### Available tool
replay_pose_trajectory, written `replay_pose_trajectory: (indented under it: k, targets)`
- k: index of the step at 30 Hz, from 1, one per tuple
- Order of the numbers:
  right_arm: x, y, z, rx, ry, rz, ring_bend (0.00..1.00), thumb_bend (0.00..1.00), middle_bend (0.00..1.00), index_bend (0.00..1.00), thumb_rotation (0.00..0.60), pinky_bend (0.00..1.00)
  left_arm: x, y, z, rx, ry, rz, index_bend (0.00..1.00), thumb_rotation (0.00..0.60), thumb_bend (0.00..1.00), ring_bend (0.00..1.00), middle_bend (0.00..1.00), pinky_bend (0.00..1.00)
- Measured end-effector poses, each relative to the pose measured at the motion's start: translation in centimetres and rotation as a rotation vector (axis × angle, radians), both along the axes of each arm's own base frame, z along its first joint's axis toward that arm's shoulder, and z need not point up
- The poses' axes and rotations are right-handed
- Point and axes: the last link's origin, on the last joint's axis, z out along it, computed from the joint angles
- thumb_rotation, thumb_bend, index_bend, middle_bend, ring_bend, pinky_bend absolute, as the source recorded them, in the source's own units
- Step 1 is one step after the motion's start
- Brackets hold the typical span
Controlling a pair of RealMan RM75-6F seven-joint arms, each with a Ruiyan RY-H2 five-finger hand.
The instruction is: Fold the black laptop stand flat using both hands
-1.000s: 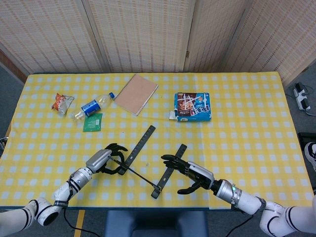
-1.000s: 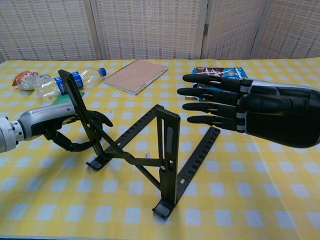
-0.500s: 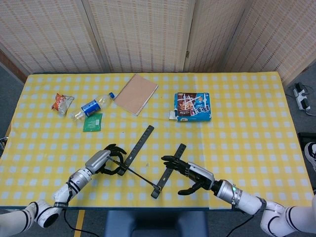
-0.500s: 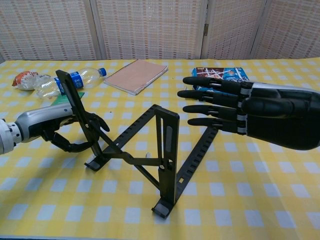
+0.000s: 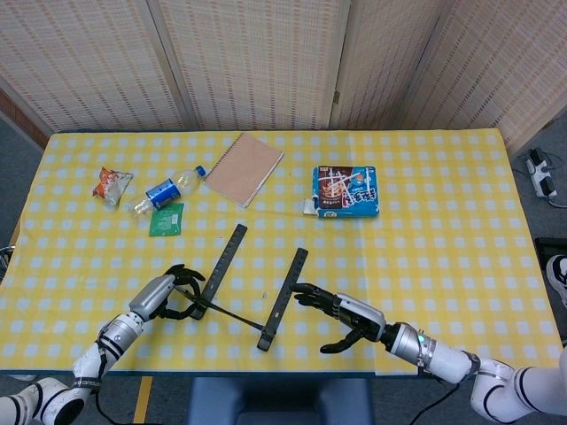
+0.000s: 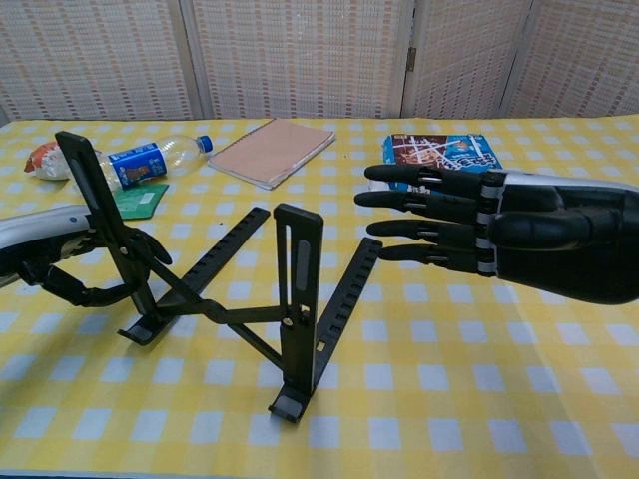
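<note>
Yellow-and-white checked cloth covers the tabletop [image 5: 443, 248], and near its front edge stands the black slotted-metal laptop stand [image 6: 250, 299], not yet folded, with both support arms raised and the crossbars spread. The left hand [image 6: 60, 264] has its fingers [image 6: 95, 294] curled round the stand's left upright, while the right hand [image 6: 499, 235] hangs just right of the other upright, fingers straight, spread and holding nothing. To fold it well, I judge the left hand should hold its side firm while the right presses the free upright inward and down, evenly, lest the stand skid.
</note>
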Motion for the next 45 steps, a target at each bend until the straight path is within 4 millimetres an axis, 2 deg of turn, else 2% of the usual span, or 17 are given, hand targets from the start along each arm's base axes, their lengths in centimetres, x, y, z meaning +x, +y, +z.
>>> replay_pose_trajectory:
  k: [2, 5, 9, 12, 17, 24, 30, 37, 42, 45]
  targets:
    - [-0.1, 0.0, 0.1, 0.0, 0.0, -0.001, 0.01, 0.12, 0.0, 0.0, 0.512, 0.0, 0.2, -0.4, 0.2, -0.008, 0.003, 0.008, 0.53, 0.6, 0.46, 0.18, 0.3, 0.07]
    - [-0.2, 0.1, 0.1, 0.002, 0.0, -0.003, 0.01, 0.12, 0.0, 0.0, 0.51, 0.0, 0.6, -1.2, 0.5, -0.023, 0.017, 0.015, 0.43, 0.6, 0.46, 0.16, 0.29, 0.05]
    - [-0.3, 0.2, 0.2, 0.0, -0.001, -0.001, 0.01, 0.12, 0.0, 0.0, 0.512, 0.0, 1.1, -1.6, 1.0, -0.04, 0.029, 0.012, 0.24, 0.6, 0.46, 0.05, 0.19, 0.0]
    - [-0.2, 0.1, 0.4, -0.008, -0.004, 0.001, 0.01, 0.12, 0.0, 0.0, 0.512, 0.0, 1.5, -1.6, 1.2, -0.043, 0.028, -0.003, 0.15, 0.6, 0.46, 0.0, 0.13, 0.0]
    - [-0.1, 0.1, 1.1, -0.03, -0.019, 0.0, 0.01, 0.12, 0.0, 0.0, 0.512, 0.0, 2.4, -1.1, 1.7, -0.024, 0.005, -0.022, 0.13, 0.6, 0.46, 0.0, 0.12, 0.0]
    - [0.2, 0.1, 2.2, -0.074, -0.031, 0.011, 0.01, 0.12, 0.0, 0.0, 0.512, 0.0, 4.6, 1.4, 2.6, 0.01, -0.003, -0.071, 0.13, 0.6, 0.46, 0.0, 0.12, 0.0]
    - [0.9, 0.2, 3.6, -0.156, -0.049, 0.036, 0.02, 0.12, 0.0, 0.0, 0.512, 0.0, 6.6, 3.5, 2.0, 0.007, 0.043, -0.121, 0.13, 0.6, 0.46, 0.0, 0.12, 0.0]
    - [1.7, 0.6, 5.8, -0.244, -0.071, 0.05, 0.02, 0.12, 0.0, 0.0, 0.511, 0.0, 7.8, 5.0, 1.7, 0.019, 0.102, -0.166, 0.12, 0.6, 0.45, 0.0, 0.11, 0.0]
    - [1.6, 0.8, 5.9, -0.249, -0.069, 0.038, 0.01, 0.12, 0.0, 0.0, 0.51, 0.0, 8.5, 6.3, 1.9, 0.028, 0.149, -0.166, 0.01, 0.6, 0.27, 0.0, 0.01, 0.0]
    - [1.4, 0.8, 6.0, -0.244, -0.073, 0.028, 0.01, 0.12, 0.0, 0.0, 0.511, 0.0, 8.8, 6.9, 2.6, 0.034, 0.168, -0.157, 0.0, 0.6, 0.24, 0.0, 0.0, 0.0]
